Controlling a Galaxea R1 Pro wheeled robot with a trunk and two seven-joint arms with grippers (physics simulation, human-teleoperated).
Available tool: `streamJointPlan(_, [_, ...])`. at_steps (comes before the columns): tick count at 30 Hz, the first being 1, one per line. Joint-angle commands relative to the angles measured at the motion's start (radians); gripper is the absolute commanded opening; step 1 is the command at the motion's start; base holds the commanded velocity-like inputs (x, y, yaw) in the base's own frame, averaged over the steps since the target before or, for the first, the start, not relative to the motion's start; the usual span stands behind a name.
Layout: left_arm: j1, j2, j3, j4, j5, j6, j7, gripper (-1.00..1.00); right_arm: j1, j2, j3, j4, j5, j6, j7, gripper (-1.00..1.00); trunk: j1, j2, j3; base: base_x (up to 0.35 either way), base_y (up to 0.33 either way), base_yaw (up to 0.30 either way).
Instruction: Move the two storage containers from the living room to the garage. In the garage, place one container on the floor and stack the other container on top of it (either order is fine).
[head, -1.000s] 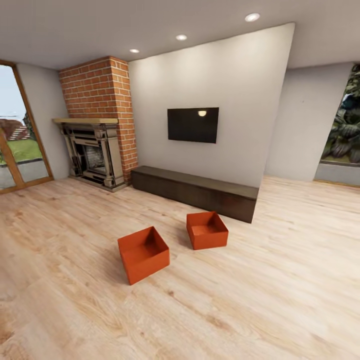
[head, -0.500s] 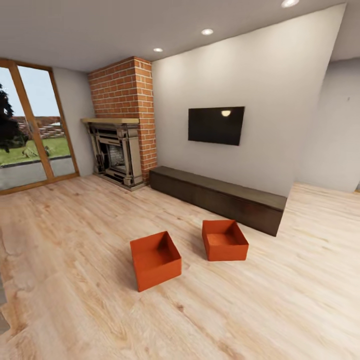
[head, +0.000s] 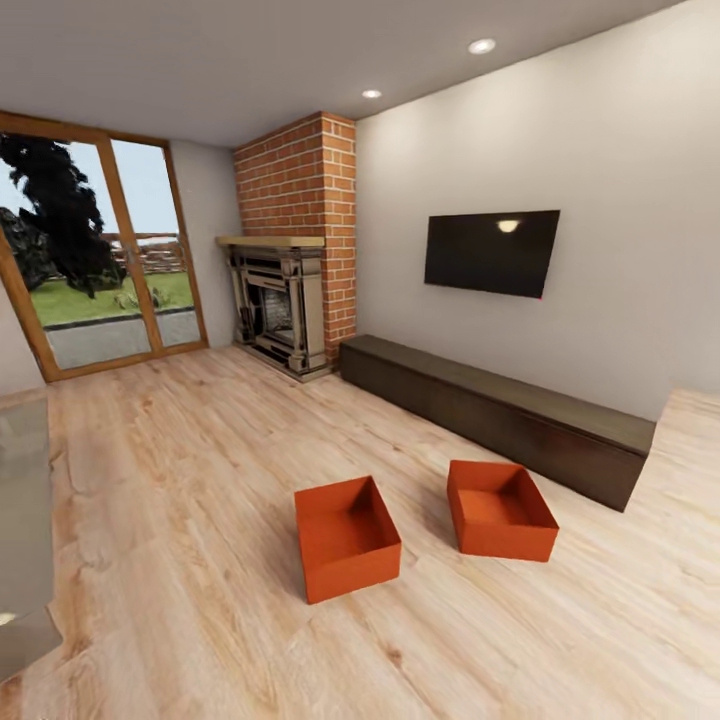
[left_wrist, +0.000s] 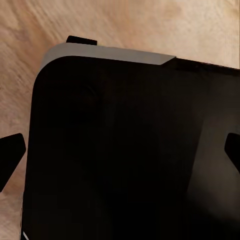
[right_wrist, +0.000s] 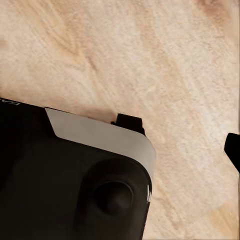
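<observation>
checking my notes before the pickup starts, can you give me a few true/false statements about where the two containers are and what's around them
1. Both storage containers sit on the light wood floor. True.
2. One container is stacked on the other. False: they stand apart, side by side.
3. Both containers are open at the top and look empty. True.
4. The TV stands on the long dark cabinet. False: it hangs on the wall above it.
5. The brick fireplace stands between the glass doors and the cabinet. True.
</observation>
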Motion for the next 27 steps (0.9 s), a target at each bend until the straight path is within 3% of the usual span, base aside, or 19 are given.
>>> streamJointPlan(1, [0.000,0.000,0.003,0.000,0.008,-0.001,-0.005,1.00,-0.001,0.000,0.008,0.003,-0.009,-0.006,0.002,1.00,0.001,0.000,-0.001,0.320,0.000,0.276])
streamJointPlan(13, [0.000,0.000,0.004,0.000,0.008,-0.001,-0.004,1.00,-0.001,-0.002,0.005,0.003,-0.017,-0.009,0.004,1.00,0.001,0.000,-0.001,0.320,-0.007,0.261])
streamJointPlan(27, [0.000,0.000,0.004,0.000,0.007,-0.001,-0.004,1.00,-0.001,-0.003,0.003,0.003,-0.019,-0.009,0.014,1.00,0.001,0.000,-0.001,0.320,-0.090,0.023])
